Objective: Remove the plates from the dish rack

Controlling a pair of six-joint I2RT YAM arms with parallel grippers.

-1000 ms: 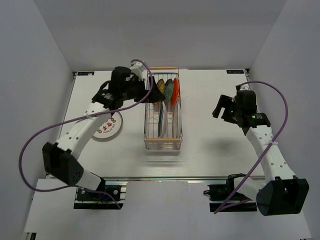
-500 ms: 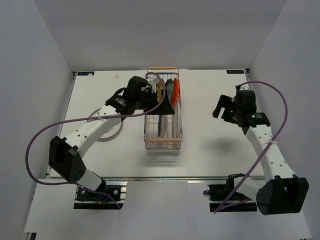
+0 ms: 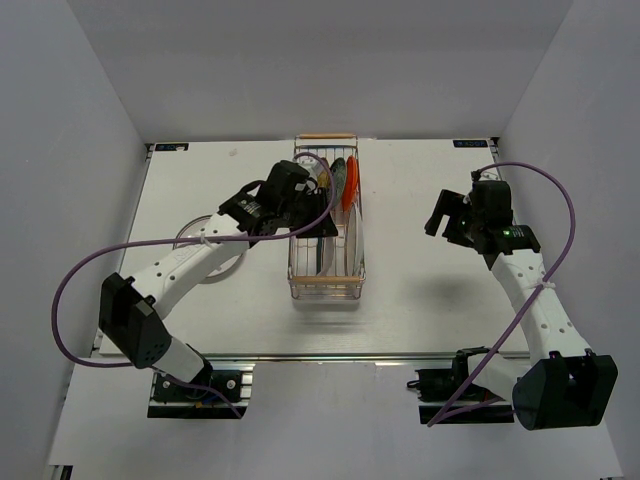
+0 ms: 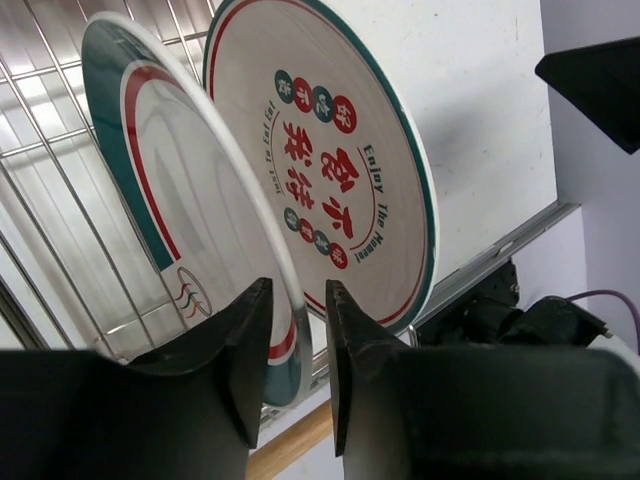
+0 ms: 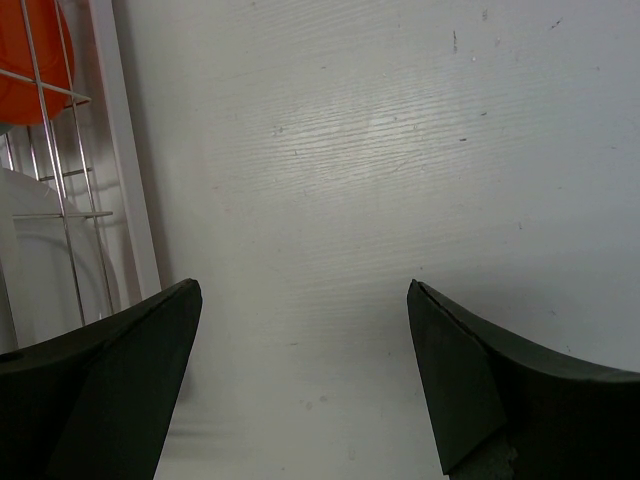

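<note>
The dish rack [image 3: 326, 291], a silver wire basket with wooden handles, stands mid-table. At its far end are small yellow, grey-teal [image 3: 338, 177] and orange-red [image 3: 349, 186] plates, with larger white plates [image 3: 352, 243] upright nearer. My left gripper [image 3: 318, 216] reaches into the rack. In the left wrist view its fingers [image 4: 298, 287] stand narrowly either side of the rim of a white plate with teal and red stripes [image 4: 170, 200]; a plate with red characters [image 4: 330, 170] stands behind it. My right gripper [image 3: 441, 214] hovers open over bare table [image 5: 300, 290].
A white plate with red marks [image 3: 190, 236] lies flat on the table left of the rack, partly under my left arm. The rack's wooden handle [image 4: 290, 450] shows below the left fingers. The rack's edge [image 5: 120, 200] and the orange-red plate [image 5: 35, 50] lie at the left of the right wrist view.
My left gripper, already over the rack, moved down into it and towards its near end, and its jaws narrowed from wide open onto a white plate's rim. The right arm has not moved.
</note>
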